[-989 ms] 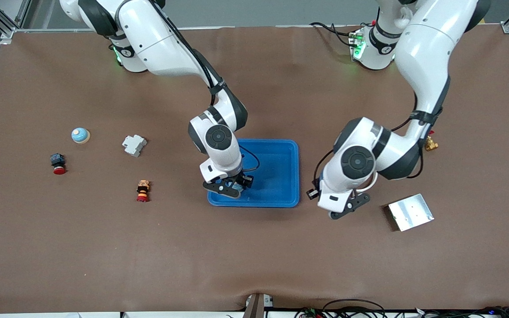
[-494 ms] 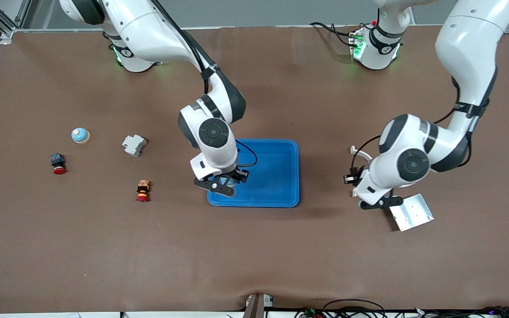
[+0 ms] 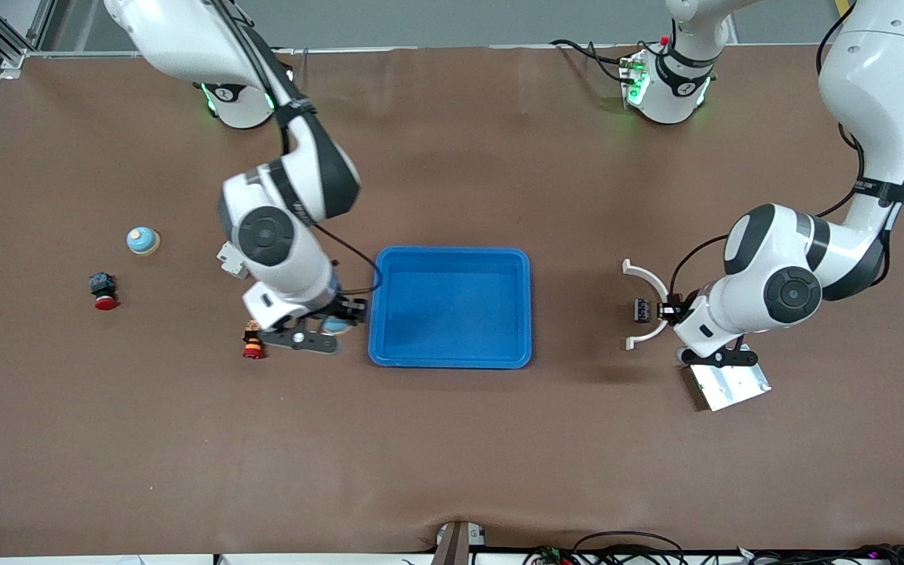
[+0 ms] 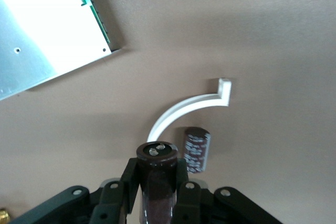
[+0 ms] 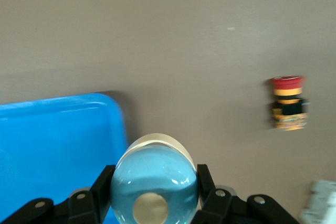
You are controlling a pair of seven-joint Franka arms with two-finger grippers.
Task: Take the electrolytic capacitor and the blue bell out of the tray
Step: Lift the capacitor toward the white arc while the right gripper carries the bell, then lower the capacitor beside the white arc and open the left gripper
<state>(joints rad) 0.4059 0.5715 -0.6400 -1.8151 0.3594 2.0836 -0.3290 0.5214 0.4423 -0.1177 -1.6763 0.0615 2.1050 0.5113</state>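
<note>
My right gripper [image 3: 304, 336] is shut on a light blue bell [image 5: 154, 184] with a cream base, and holds it over the table beside the blue tray [image 3: 452, 357], at its edge toward the right arm's end. The tray [image 5: 52, 140] also shows in the right wrist view. My left gripper [image 3: 717, 357] is shut on a dark brown capacitor [image 4: 157, 153], end up between the fingers, over the table beside a white curved piece. A second capacitor [image 3: 642, 309] lies on the table inside the white curved piece [image 3: 644, 275].
A second blue bell [image 3: 142, 240], a black and red button [image 3: 103, 291], a grey breaker [image 3: 231, 263] and an orange and red button [image 3: 252, 339] lie toward the right arm's end. The orange and red button sits close to my right gripper.
My right gripper has moved off the tray toward the right arm's end with the bell. My left gripper has moved toward the left arm's end, to beside the white curved piece.
</note>
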